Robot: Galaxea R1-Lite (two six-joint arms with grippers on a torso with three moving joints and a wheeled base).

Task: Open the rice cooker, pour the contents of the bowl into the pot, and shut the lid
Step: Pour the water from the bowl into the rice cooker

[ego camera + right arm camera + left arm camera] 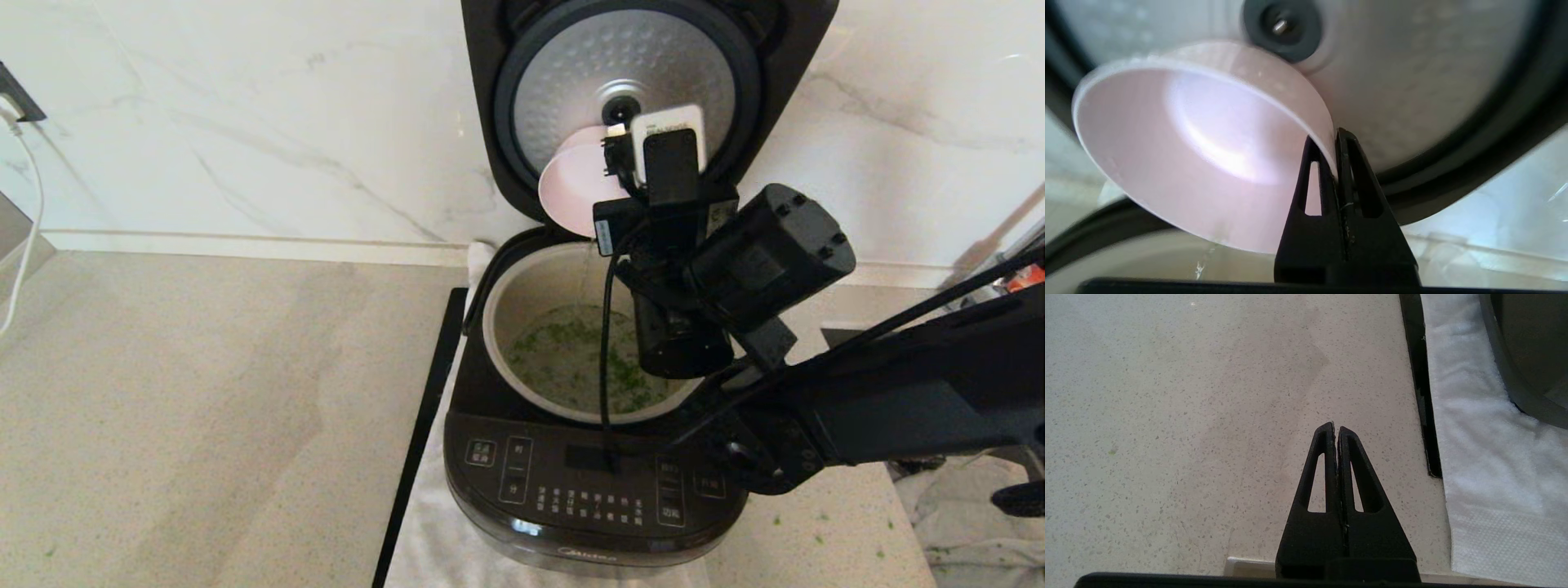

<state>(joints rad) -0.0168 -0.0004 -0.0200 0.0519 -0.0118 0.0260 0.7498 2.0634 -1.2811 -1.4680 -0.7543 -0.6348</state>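
The glossy black rice cooker [571, 490] stands with its lid [645, 73] swung up, the dimpled silver disc [1412, 81] facing forward. My right gripper [1334, 141] is shut on the rim of the pale pink bowl [575, 192] [1200, 151], holding it tipped on its side above the back of the grey inner pot [531, 286]. The bowl's inside looks empty. Chopped green bits in clear liquid [563, 351] lie in the pot, and a thin trickle falls from the bowl. My left gripper [1336, 428] is shut over bare counter, left of the cooker.
A white cloth [1486, 457] lies under the cooker, with a black strip [420, 425] along its left edge. Speckled counter [204, 408] stretches to the left. A marble wall [245, 122] rises behind. Crumpled cloth [963, 506] lies at the right.
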